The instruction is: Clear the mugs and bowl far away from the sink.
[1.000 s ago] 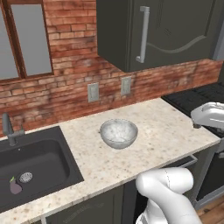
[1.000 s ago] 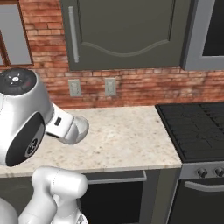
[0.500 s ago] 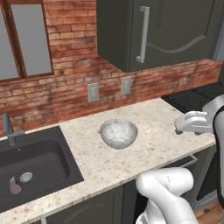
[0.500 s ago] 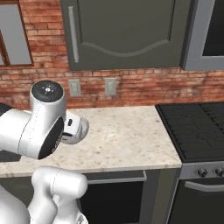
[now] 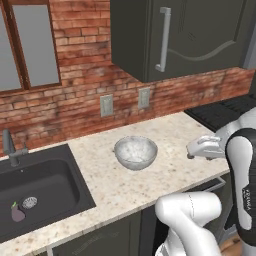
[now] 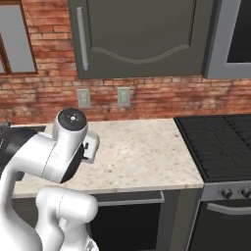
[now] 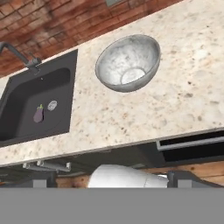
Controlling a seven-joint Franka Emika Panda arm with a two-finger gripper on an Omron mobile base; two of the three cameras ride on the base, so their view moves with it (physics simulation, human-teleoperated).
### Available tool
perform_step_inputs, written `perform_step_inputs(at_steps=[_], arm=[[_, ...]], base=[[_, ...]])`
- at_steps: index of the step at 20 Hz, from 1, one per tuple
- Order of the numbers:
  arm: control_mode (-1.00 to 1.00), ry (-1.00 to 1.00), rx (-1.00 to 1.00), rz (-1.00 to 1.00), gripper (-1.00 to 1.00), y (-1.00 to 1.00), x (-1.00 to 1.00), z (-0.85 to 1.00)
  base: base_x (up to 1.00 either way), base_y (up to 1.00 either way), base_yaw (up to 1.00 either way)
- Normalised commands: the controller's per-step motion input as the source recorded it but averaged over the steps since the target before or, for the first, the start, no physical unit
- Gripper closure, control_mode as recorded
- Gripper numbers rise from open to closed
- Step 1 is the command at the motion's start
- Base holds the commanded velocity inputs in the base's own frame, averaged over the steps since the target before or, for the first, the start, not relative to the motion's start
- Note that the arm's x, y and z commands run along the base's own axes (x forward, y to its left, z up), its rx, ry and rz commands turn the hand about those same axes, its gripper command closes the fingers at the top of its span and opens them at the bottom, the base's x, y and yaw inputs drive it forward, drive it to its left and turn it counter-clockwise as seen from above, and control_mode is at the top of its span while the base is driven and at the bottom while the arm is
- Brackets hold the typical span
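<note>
Since a second ago the white arm swings its hand from the far right edge of the counter in toward the middle, so the two-finger gripper (image 5: 192, 148) now hangs above the speckled beige stone counter (image 5: 165, 127), to the right of the wide round pale grey-white speckled bowl (image 5: 135, 152) and well apart from it. The bowl has not shifted: it stands upright and empty on the counter, near the dark grey rectangular sink (image 5: 40, 187) and just right of its rim. A small purple aubergine (image 7: 38, 115) lies in the basin beside the drain. No mugs are to be seen.

Its fingers are spread as wide as they go and hold nothing.

I judge the step in hand is the reach for the bowl. To do it well, the hand should come over the near rim, turn so one finger drops inside and one outside the wall, then descend straight and close. Nudging the rim sideways would likely slide the bowl toward the sink.
</note>
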Motion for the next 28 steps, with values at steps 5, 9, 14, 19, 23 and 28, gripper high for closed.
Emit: perform_step_inputs(at_steps=[5, 9, 14, 19, 23, 28], arm=[[-1.00, 0.00, 0.00, 0.00, -1.00, 0.01, 0.73, -0.26], [-1.00, 0.00, 0.00, 0.00, -1.00, 0.04, 0.67, -0.14], [-1.00, 0.00, 0.01, 0.00, -1.00, 0.00, 0.52, -0.19], [-1.00, -0.03, 0.00, 0.02, -1.00, 0.10, 0.39, -0.17], [-1.00, 0.00, 0.00, 0.01, -1.00, 0.19, 0.38, -0.23], [-1.00, 0.00, 0.00, 0.00, -1.00, 0.19, 0.29, -0.32]], base=[[0.00, 0.00, 0.00], [0.00, 0.00, 0.00], [0.00, 0.00, 0.00], [0.00, 0.00, 0.00], [0.00, 0.00, 0.00], [0.00, 0.00, 0.00]])
